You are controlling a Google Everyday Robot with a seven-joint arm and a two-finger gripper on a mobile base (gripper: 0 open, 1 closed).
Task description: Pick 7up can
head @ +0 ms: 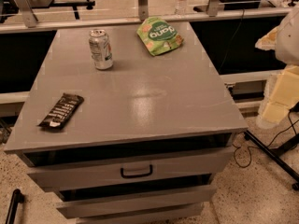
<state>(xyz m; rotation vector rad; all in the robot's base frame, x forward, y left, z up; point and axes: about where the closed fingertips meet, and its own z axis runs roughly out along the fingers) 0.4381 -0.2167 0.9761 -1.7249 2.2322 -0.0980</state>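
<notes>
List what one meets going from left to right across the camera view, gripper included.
Flat dark snack-bar wrapper → silver aluminium 7up can → flat green snack pouch → pale gripper, beside the grey cabinet at the right edge.

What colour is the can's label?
7up can: green-white on silver, camera view; claw at right edge.

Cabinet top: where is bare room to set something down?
Free: the middle and right side of the cabinet top, from the 7up can and green pouch forward to the front edge. Taken: the back edge, by can and pouch, apart; front-left, by the dark wrapper. The gripper is not in view.
</notes>
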